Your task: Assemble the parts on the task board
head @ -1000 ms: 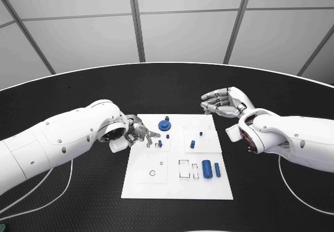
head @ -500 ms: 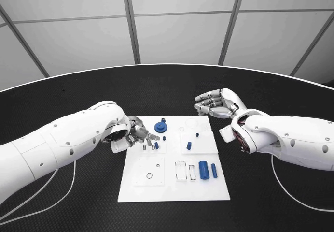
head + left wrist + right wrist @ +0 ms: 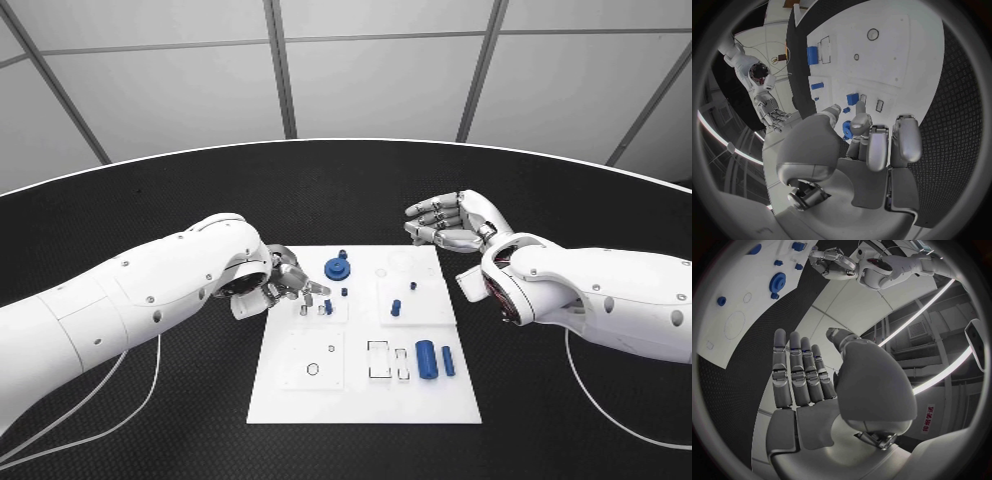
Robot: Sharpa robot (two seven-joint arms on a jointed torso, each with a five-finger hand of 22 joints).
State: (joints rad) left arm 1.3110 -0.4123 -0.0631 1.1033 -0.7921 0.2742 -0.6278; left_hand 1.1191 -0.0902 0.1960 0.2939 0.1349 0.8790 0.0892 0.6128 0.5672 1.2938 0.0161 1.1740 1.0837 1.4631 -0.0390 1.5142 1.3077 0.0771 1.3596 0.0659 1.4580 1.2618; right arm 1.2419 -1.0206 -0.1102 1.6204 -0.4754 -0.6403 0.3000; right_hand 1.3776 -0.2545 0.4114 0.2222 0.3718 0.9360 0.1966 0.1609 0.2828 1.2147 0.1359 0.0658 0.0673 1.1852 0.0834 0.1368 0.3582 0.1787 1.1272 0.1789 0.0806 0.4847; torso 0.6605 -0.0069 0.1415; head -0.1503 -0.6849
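Note:
The white task board (image 3: 325,385) lies mid-table. On it are a blue gear (image 3: 338,267), a thick blue cylinder (image 3: 427,355) with a slim one (image 3: 449,361) beside it, and a small peg (image 3: 394,307). My left hand (image 3: 289,285) hovers over the board's left edge, fingers apart and pointing at a small blue part (image 3: 329,307); it holds nothing. In the left wrist view the fingertips (image 3: 859,120) lie just short of that part (image 3: 852,98). My right hand (image 3: 450,222) hangs off the board's far right corner, palm turned inward, fingers loosely curved, empty (image 3: 811,385).
Empty slots and round holes mark the board's near left half (image 3: 313,368). The black table (image 3: 173,420) runs out to a white rim. A thin cable (image 3: 137,375) trails under the left arm, another (image 3: 577,375) under the right.
The whole picture has shifted, so the camera moved. Relative to the board both hands stay roughly where they were, and no part has moved.

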